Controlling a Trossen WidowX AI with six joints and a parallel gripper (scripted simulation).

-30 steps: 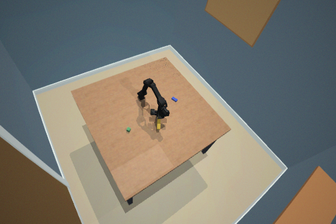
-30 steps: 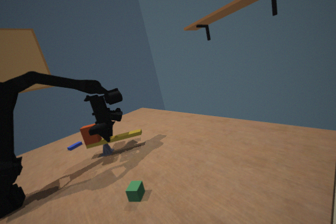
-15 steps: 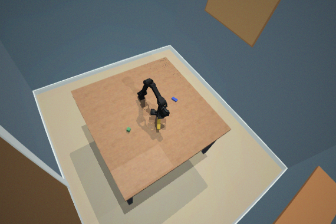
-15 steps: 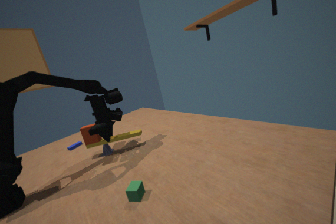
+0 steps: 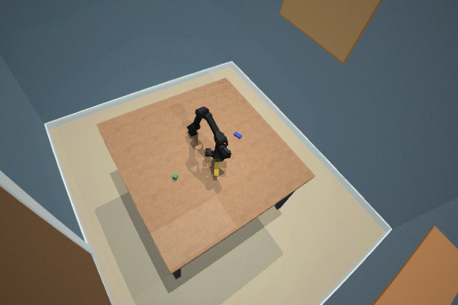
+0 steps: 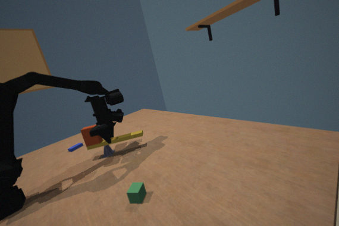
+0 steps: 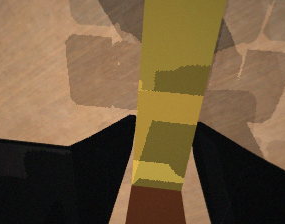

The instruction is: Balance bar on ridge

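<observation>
Wood-topped counter (image 5: 141, 142) (image 6: 223, 165) (image 7: 33, 75) against blue walls, yellow bar (image 5: 216, 169) (image 6: 128, 137) (image 7: 183, 45) across grey ridge (image 6: 107, 151), raised off the surface, orange-red block (image 6: 89, 136) (image 7: 155, 205) at one end, gripper (image 5: 217, 159) (image 6: 109, 141) (image 7: 163, 125) slightly open around bar.

A block sits on one end of the bar (image 5: 216, 169) (image 6: 126, 137) (image 7: 180, 47) above the ridge (image 6: 108, 151) on my table (image 5: 193, 218) (image 6: 223, 162), between a cube (image 5: 175, 176) (image 6: 136, 193) and a small bar-shaped block (image 5: 238, 135) (image 6: 75, 147).

Top looks down from afar, exterior sideways nearer; both share the tabletop (image 5: 249, 198) (image 6: 226, 162).
</observation>
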